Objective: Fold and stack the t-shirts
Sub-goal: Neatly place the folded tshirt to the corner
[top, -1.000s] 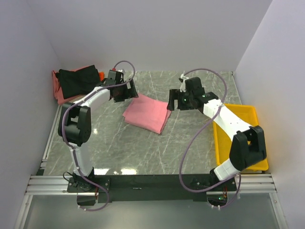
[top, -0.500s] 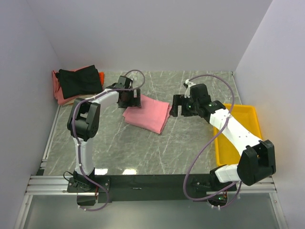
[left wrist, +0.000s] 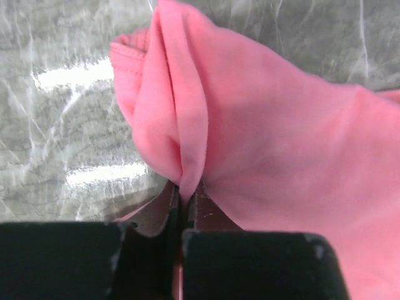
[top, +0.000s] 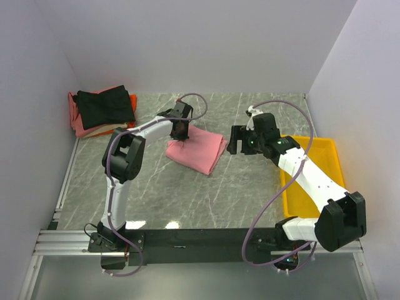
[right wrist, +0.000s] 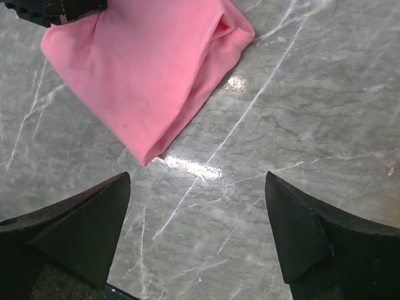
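Observation:
A folded salmon-pink t-shirt (top: pixel 200 150) lies on the marble table near the middle. My left gripper (top: pixel 180 132) is shut on a pinched fold of the shirt at the middle of its left edge; the cloth (left wrist: pixel 187 169) bunches up between the closed jaws. My right gripper (top: pixel 235 140) hovers open just right of the shirt, its fingers (right wrist: pixel 87 231) spread over bare marble, with the shirt's near corner (right wrist: pixel 150 150) in front of them. At the far left stands a stack of folded t-shirts (top: pixel 103 109), a black one on top, with pink and orange-red ones under it.
A yellow plastic bin (top: pixel 312 181) sits at the table's right edge, partly under my right arm. White walls close in the back and both sides. The stack sits against the left wall.
My left gripper moved right onto the middle of the shirt's left edge and shut on a fold of it, nudging the shirt slightly right. My right arm slid a little to the right, still open.

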Robot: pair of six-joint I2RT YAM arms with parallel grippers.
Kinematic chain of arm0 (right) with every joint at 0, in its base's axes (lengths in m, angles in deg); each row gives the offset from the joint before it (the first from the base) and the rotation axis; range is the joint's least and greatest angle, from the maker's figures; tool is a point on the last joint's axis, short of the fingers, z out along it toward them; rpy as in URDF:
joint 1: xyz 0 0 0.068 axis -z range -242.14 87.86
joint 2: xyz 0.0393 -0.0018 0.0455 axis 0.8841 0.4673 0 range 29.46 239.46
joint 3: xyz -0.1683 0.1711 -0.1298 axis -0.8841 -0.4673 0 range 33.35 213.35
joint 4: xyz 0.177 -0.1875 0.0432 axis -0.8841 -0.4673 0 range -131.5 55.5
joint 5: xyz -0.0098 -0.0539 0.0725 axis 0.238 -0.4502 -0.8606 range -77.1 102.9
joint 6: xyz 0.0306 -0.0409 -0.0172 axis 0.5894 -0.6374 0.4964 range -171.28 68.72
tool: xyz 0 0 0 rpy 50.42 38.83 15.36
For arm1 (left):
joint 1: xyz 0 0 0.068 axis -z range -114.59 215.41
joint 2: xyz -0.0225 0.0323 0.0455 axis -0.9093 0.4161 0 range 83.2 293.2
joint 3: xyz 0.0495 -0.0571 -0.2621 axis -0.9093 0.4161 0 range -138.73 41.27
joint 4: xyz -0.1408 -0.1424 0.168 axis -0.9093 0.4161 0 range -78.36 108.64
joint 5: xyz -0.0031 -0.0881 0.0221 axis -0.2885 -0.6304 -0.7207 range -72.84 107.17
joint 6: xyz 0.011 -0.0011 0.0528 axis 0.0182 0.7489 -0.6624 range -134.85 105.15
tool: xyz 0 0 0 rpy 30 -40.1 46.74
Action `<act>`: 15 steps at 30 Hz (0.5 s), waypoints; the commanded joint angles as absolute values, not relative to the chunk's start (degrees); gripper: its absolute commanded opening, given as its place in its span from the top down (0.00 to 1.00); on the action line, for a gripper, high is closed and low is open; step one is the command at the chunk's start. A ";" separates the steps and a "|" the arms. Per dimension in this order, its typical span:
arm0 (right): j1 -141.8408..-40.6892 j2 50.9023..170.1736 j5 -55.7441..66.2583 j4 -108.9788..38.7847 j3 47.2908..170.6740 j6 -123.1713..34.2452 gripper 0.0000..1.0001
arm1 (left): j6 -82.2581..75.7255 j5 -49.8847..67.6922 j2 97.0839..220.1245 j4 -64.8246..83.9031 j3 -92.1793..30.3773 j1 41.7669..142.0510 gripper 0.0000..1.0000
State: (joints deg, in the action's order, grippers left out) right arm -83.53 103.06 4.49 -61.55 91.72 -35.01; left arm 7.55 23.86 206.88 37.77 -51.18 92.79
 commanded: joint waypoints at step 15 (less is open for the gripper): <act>-83.14 101.53 12.72 -62.19 90.04 -33.70 0.05 | -4.47 57.95 210.64 42.15 -66.56 87.22 0.99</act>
